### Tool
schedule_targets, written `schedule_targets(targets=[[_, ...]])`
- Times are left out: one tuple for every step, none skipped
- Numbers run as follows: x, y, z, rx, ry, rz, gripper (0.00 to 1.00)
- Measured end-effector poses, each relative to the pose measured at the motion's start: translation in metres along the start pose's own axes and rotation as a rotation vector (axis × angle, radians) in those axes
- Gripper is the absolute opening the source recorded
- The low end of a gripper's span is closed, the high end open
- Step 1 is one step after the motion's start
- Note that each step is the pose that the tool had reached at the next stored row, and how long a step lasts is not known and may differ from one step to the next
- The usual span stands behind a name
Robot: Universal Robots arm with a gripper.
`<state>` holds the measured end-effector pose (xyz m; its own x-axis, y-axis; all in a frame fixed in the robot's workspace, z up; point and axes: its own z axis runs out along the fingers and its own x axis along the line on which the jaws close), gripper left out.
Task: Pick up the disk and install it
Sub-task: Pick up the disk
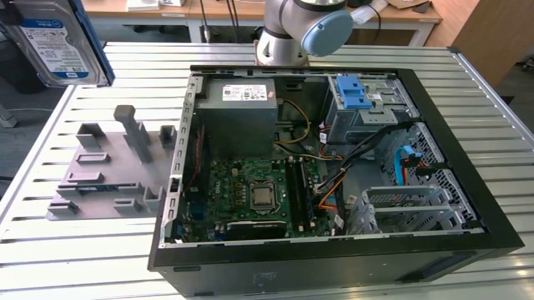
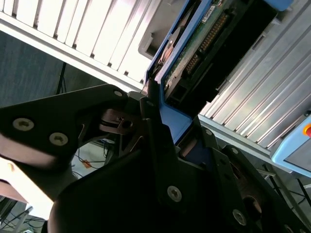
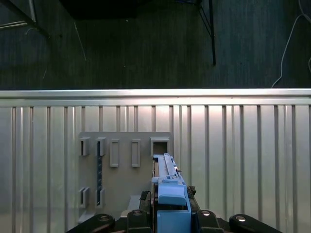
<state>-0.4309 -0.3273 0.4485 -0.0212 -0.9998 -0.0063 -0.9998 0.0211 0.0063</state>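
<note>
The disk (image 1: 52, 42), silver with a white-and-blue label and blue side rails, hangs in the air at the exterior view's far upper left, above the table's edge. My gripper (image 2: 164, 108) is shut on it, the black fingers (image 2: 151, 111) clamping its blue rail, with the green circuit board (image 2: 204, 41) beyond them. In the first wrist view I see the disk (image 3: 169, 187) edge-on, held in the gripper (image 3: 170, 211) above the grey fixture plate (image 3: 124, 174).
An open computer case (image 1: 467, 181) lies on the slatted metal table (image 1: 100, 262), with a grey power-supply box (image 1: 237, 115), motherboard (image 1: 259, 194) and a drive cage with a blue latch (image 1: 354, 94). The grey fixture plate (image 1: 104, 181) sits on the exterior view's left of the case.
</note>
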Motion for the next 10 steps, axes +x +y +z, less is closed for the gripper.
schedule_targets(targets=[[0.0,0.0,-0.001,0.0,0.0,0.0,0.36],[0.0,0.0,-0.002,0.0,0.0,0.0,0.36],[0.0,0.0,-0.003,0.0,0.0,0.0,0.36],[-0.0001,0.0,-0.0041,0.0001,0.0,0.0,0.36],[-0.0001,0.0,-0.0053,0.0001,0.0,0.0,0.36],[-0.0001,0.0,-0.0064,0.0001,0.0,0.0,0.36],[-0.0001,0.0,-0.0075,0.0001,0.0,0.0,0.36],[-0.0001,0.0,-0.0087,0.0001,0.0,0.0,0.36],[-0.0001,0.0001,-0.0097,0.0002,0.0,0.0,0.36],[-0.0001,0.0001,-0.0108,0.0002,0.0,0.0,0.36]])
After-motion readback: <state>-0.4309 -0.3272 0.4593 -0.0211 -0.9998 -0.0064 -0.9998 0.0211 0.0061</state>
